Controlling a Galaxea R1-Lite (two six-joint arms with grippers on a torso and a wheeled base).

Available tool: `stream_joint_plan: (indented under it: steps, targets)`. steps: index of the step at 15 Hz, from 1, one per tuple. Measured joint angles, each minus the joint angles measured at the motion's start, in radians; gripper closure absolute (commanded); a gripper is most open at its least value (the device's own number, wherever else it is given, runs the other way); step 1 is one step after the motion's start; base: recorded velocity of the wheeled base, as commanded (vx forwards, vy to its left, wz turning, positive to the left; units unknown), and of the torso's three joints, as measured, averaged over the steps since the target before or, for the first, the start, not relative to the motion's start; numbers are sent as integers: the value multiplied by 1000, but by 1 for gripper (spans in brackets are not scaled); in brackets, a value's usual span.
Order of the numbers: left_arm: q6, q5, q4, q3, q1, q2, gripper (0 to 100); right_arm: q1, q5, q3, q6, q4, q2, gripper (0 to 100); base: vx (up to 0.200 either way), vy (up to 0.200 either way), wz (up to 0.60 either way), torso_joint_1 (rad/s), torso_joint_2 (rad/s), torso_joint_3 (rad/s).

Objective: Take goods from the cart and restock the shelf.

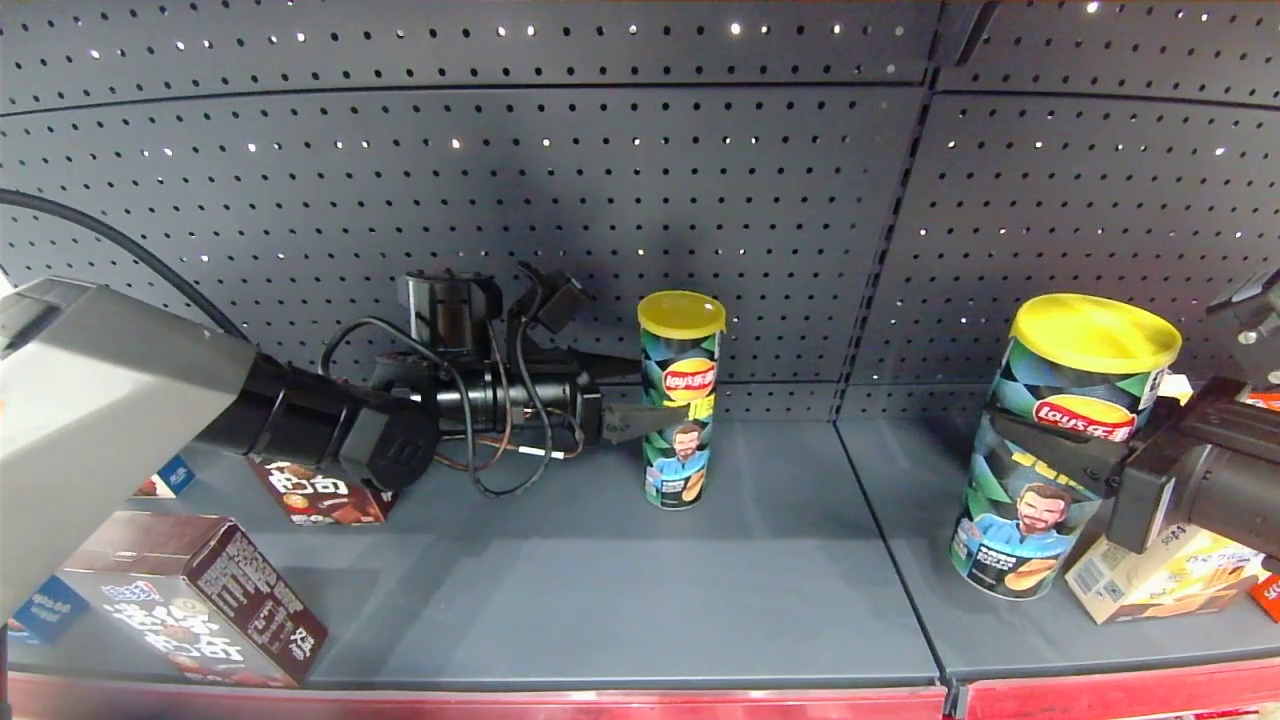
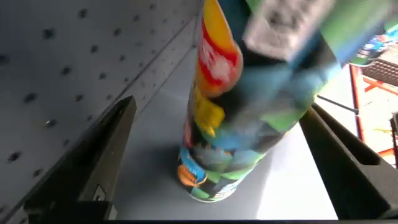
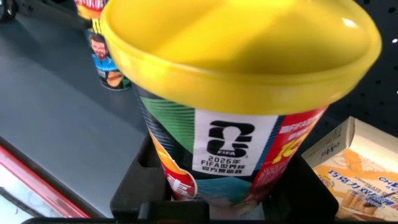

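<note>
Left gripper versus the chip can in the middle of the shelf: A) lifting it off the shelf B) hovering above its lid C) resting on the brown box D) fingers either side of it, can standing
D: the left gripper's fingers flank the middle chip can, which stands on the shelf.

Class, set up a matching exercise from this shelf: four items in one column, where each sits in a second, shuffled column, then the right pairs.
1. middle chip can
2. right chip can
3. brown box
4. yellow box

a. gripped by the right gripper
b. upright between the open left gripper's fingers
c. beside the right chip can
d. front left of the shelf

Pairs: 1-b, 2-a, 3-d, 4-c
</note>
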Motion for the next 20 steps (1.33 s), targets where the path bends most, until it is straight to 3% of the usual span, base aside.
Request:
stream_joint_plan:
  steps: [7,20]
  targets:
    - [-1,37,-21,-31,25,34,0,-16,2,19,0,-14,-2,100,0,0,0,0,0,0]
    - [3,33,-69,108,23,-57,0,-50,16,43,1,-29,0,100,0,0,0,0,0,0]
